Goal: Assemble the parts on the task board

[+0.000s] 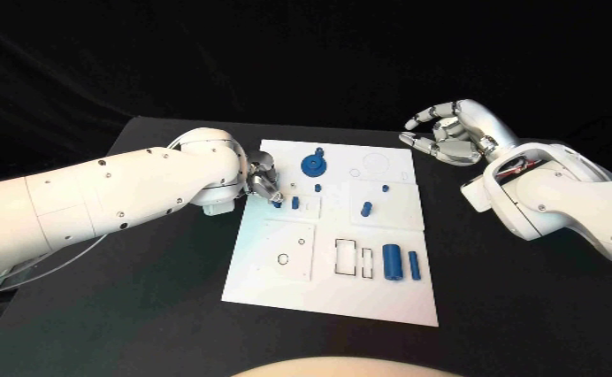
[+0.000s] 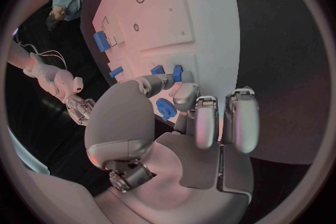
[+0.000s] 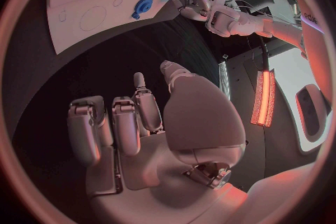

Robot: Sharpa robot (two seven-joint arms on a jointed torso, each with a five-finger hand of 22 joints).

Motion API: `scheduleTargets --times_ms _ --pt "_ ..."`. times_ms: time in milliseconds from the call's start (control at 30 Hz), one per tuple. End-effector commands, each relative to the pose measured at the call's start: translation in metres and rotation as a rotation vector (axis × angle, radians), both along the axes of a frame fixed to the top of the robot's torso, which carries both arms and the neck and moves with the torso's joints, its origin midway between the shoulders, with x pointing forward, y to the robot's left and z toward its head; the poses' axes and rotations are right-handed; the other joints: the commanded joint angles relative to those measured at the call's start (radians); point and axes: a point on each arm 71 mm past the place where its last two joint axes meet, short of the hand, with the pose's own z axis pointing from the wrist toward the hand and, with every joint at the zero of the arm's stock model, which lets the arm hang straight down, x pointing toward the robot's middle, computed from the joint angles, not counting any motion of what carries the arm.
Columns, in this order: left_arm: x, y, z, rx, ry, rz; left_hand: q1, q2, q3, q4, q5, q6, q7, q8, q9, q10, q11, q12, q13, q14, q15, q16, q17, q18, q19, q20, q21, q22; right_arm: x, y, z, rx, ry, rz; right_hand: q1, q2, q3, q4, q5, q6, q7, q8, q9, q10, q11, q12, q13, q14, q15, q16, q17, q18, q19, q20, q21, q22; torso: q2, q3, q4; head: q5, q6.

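One white task board [image 1: 334, 264] is lying on the counter [image 1: 153, 324]; about eight blue parts are sitting on it: one round gear-like disc [image 1: 312, 165], one wide cylinder [image 1: 393, 262], one slim peg [image 1: 413, 263] beside it, and roughly five small pieces; two hands are showing.

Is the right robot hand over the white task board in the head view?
No, the right robot hand hangs over the black table, beyond the far right corner of the task board, and touches no blue part.
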Motion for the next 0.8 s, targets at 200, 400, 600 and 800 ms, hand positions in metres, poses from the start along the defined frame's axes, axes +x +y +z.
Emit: scheduleTargets --times_ms 200,400,600,800 --pt "-0.0014 0.0 -0.005 0.015 0.029 0.0 -0.03 0.001 0.0 -0.024 -0.007 0.018 -0.02 -0.009 -0.003 0.006 -0.005 0.006 0.004 0.106 -0.01 0.004 0.263 -0.01 0.002 -0.005 0.003 0.08 -0.0008 0.0008 0.0 -0.004 -0.002 0.011 -0.002 0.009 -0.007 -0.002 0.003 0.004 -0.004 0.006 0.001 0.002 -0.005 -0.001 0.055 0.086 -0.007 -0.003 0.194 -0.008 0.092 -0.008 -0.004 0.249 0.0 0.0003 -0.0001 -0.002 -0.002" --pt "-0.0005 0.0013 -0.0055 0.019 0.031 0.005 -0.046 0.0 -0.055 0.004 -0.011 0.026 -0.019 -0.014 -0.007 0.006 -0.005 0.008 0.006 0.106 -0.01 0.004 0.263 -0.01 0.002 -0.006 0.002 0.08 -0.0005 0.0008 -0.0001 -0.003 -0.002 0.011 -0.002 0.009 -0.007 -0.002 0.003 0.004 -0.004 0.006 0.001 0.002 -0.005 -0.001 0.055 0.086 -0.007 -0.003 0.194 -0.008 0.092 -0.008 -0.004 0.249 0.0 0.0003 0.0005 -0.002 -0.002" --pt "0.0004 0.0023 -0.0059 0.022 0.033 0.009 -0.051 0.003 -0.122 0.031 -0.011 0.032 -0.02 -0.02 -0.009 0.006 -0.005 0.01 0.008 0.106 -0.01 0.004 0.263 -0.01 0.002 -0.007 0.001 0.079 -0.0004 0.0009 0.0 -0.003 -0.003 0.011 -0.001 0.008 -0.007 -0.003 0.003 0.003 -0.004 0.006 0.001 0.0 -0.005 -0.003 0.053 0.085 -0.007 -0.005 0.19 -0.007 0.089 -0.008 -0.008 0.246 0.0 -0.0003 0.0003 -0.003 -0.002" --pt "0.0013 0.0036 -0.0063 0.03 0.035 0.01 -0.048 0.003 -0.192 0.06 -0.013 0.037 -0.019 -0.025 -0.011 0.005 -0.004 0.01 0.009 0.106 -0.01 0.004 0.263 -0.01 0.002 -0.007 0.0 0.079 -0.0006 0.0008 0.0001 -0.002 -0.004 0.012 -0.001 0.007 -0.008 -0.003 0.003 0.003 -0.004 0.006 0.001 -0.002 -0.005 -0.006 0.05 0.083 -0.007 -0.008 0.18 -0.005 0.084 -0.008 -0.015 0.241 0.0 -0.0002 0.0004 -0.002 -0.002"
